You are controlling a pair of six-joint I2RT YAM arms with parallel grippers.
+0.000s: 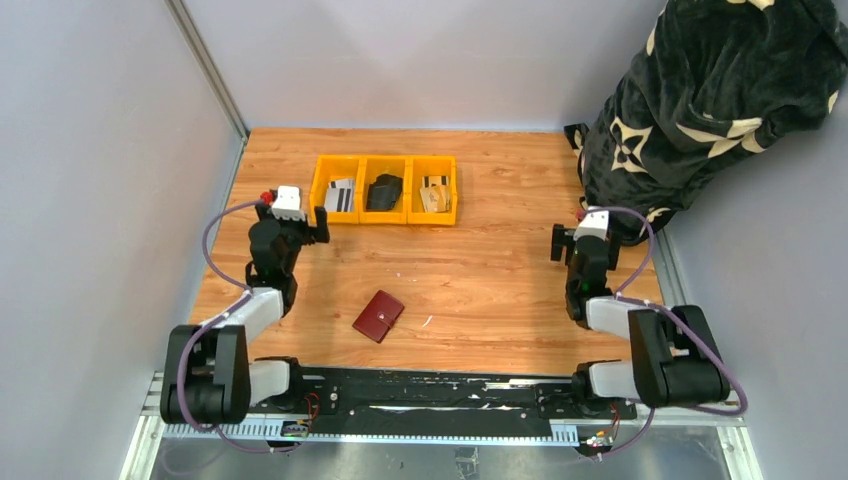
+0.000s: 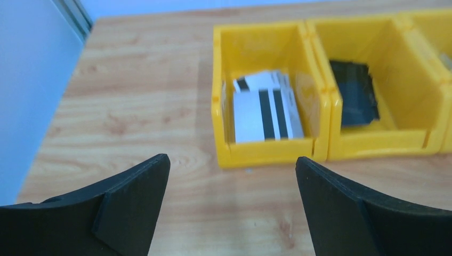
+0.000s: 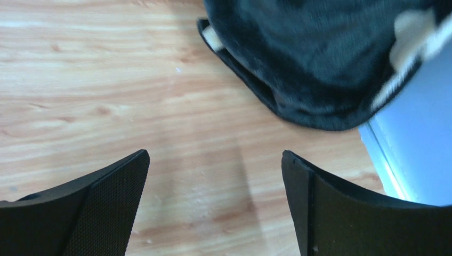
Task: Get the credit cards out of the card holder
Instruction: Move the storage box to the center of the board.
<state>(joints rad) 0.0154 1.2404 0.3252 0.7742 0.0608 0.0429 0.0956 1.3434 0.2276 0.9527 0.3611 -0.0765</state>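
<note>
The dark red card holder (image 1: 378,316) lies folded shut on the wooden table near the front, between the two arms; whatever is inside it is hidden. White credit cards with black stripes (image 2: 264,109) lie in the left compartment of a yellow bin (image 1: 341,195), and tan cards (image 1: 434,192) lie in its right compartment. My left gripper (image 1: 293,225) hovers open just in front of the bin's left compartment (image 2: 232,160), holding nothing. Over bare wood at the right side my right gripper (image 1: 585,240) also stands open and holds nothing (image 3: 214,154).
The yellow three-part bin (image 1: 385,218) stands at the back middle, with a black folded item (image 1: 384,191) in its centre compartment (image 2: 354,96). A black patterned blanket bundle (image 1: 700,110) fills the back right corner, just ahead of the right gripper (image 3: 320,58). Grey walls close in both sides.
</note>
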